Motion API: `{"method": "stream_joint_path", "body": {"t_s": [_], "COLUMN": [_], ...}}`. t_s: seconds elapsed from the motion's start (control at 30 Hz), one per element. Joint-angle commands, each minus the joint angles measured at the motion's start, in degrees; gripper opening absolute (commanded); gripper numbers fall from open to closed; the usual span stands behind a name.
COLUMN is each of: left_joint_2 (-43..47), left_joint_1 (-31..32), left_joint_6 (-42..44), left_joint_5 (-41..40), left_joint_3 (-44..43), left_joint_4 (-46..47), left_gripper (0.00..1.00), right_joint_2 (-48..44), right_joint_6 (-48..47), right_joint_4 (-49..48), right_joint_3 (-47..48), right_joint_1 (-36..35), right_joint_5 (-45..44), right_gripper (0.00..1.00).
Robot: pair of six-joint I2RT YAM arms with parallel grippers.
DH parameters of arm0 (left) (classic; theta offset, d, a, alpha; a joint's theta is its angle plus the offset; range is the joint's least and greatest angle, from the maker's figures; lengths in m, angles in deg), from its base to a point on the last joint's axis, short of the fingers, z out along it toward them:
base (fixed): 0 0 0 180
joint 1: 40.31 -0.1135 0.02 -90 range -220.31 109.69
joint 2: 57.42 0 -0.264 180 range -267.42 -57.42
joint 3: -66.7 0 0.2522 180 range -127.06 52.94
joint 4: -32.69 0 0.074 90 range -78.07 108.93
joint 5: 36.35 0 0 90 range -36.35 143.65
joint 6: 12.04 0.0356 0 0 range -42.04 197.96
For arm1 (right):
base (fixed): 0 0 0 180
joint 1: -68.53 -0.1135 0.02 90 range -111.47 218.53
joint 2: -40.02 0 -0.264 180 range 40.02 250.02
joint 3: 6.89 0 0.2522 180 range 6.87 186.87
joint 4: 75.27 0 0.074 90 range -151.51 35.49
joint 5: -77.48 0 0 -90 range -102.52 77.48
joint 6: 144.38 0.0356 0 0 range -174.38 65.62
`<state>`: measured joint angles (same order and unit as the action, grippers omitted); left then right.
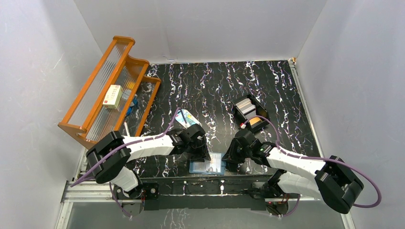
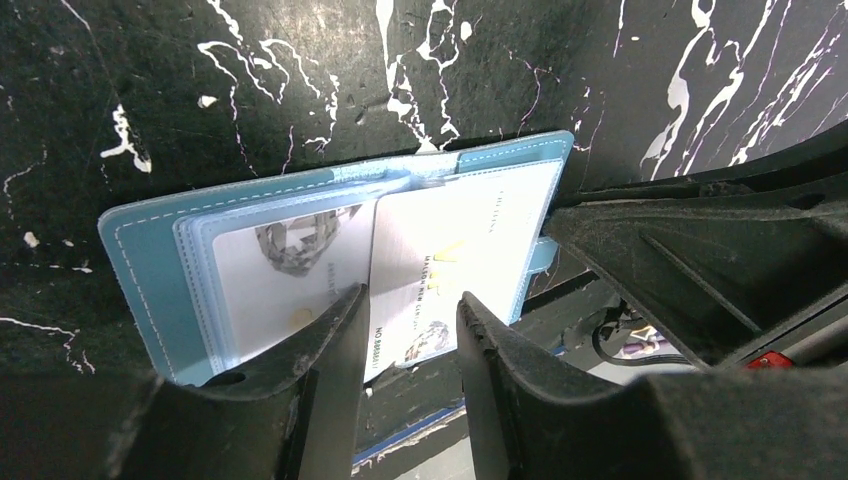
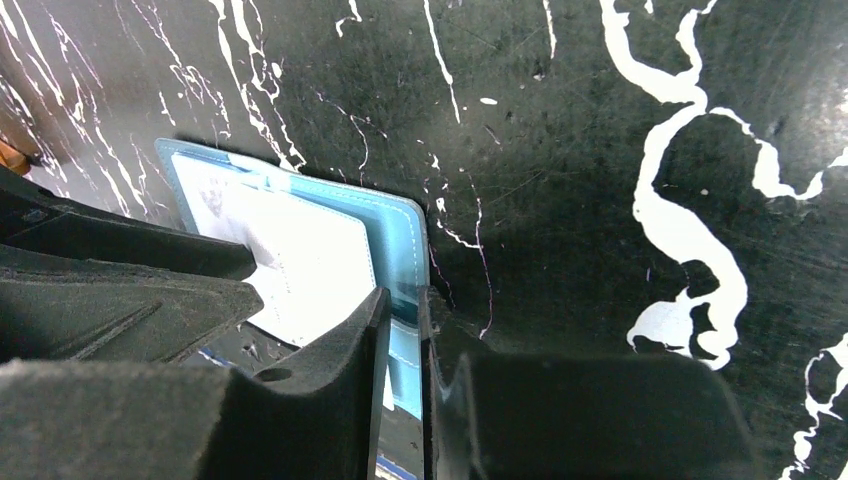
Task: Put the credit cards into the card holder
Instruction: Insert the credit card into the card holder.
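The card holder (image 1: 210, 167) lies open at the table's front edge, light blue inside, between my two grippers. In the left wrist view the card holder (image 2: 140, 260) has one pale card (image 2: 280, 265) in a clear pocket. A second white card (image 2: 450, 250) lies on its right half, its near corner sticking out past the edge. My left gripper (image 2: 412, 320) is open, its fingers on either side of that corner. My right gripper (image 3: 403, 310) is slightly open at the card holder's right edge (image 3: 400, 230). More credit cards (image 1: 246, 106) stand in a black box.
The black open-topped box (image 1: 261, 113) with grey and orange cards stands behind the right arm. A light-blue oval item (image 1: 187, 118) lies behind the left gripper. An orange rack (image 1: 102, 62) holding a cream box (image 1: 113, 96) stands at the left. The table's front edge is right below the card holder.
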<state>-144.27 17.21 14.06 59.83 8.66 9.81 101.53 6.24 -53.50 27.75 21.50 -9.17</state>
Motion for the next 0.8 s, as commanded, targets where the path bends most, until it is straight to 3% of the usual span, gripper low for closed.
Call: {"method": "stream_joint_path", "body": {"t_s": [0.0, 0.53, 0.77], "left_joint_2": [-1.6, -3.9, -0.6], "left_joint_1": [0.5, 1.9, 2.0], "left_joint_6": [1.2, 1.9, 2.2], "left_joint_5": [1.6, 4.8, 3.3], "left_joint_3": [-1.7, -2.3, -0.6], "left_joint_4": [-0.6, 6.8, 8.4], "left_gripper": [0.37, 0.37, 0.37], "right_joint_2": [0.6, 1.5, 1.3], "right_joint_6": [-0.2, 0.1, -0.5], "right_joint_4": [-1.4, -3.5, -1.7], "right_joint_3": [0.4, -0.4, 1.2], "right_joint_1": [-0.4, -0.4, -0.4], "right_joint_5": [-0.4, -0.5, -1.3], "right_gripper": [0.25, 0.24, 0.24]}}
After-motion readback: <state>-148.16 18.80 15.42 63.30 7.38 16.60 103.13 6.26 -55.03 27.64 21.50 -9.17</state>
